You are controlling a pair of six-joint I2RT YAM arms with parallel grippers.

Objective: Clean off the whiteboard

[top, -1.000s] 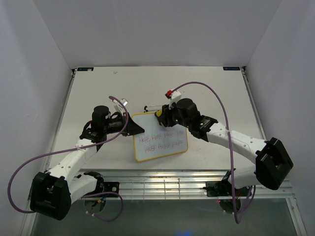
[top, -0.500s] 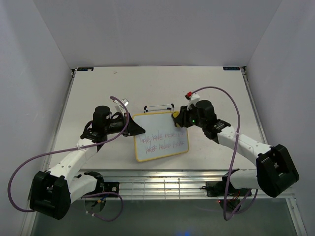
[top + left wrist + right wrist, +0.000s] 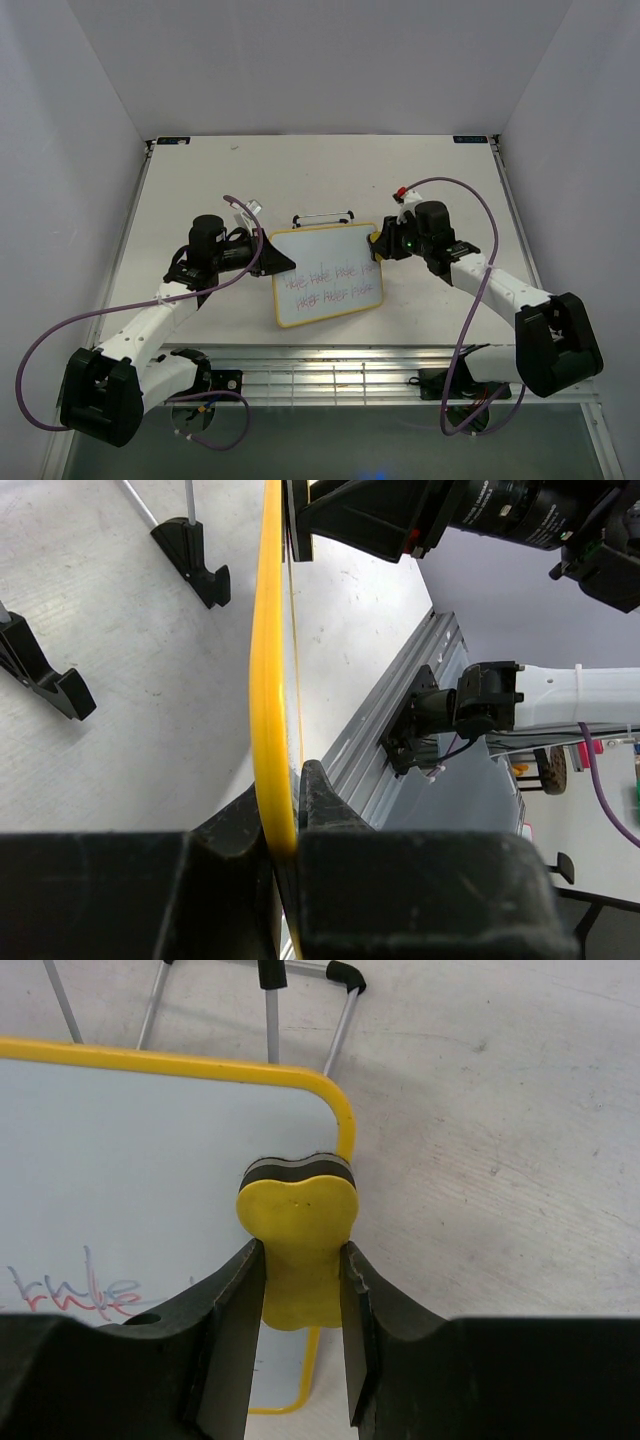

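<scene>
My right fingers [image 3: 230,1330], gripping the sponge [image 3: 297,1230], have slid to the top right corner of the whiteboard [image 3: 325,285], whose left edge my left fingers [image 3: 325,810] clamp, but the writing [image 3: 335,283] remains unwiped.

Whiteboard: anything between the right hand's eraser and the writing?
Nothing visible. The right hand holds the yellow sponge eraser at the corner of the yellow-framed whiteboard; only bare board separates it from the pink-red handwriting.

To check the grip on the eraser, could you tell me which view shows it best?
The right wrist view: the yellow eraser sits centred, clamped in the right gripper at the corner of the whiteboard. The top view shows only a yellow speck; the left wrist view misses it.
</scene>
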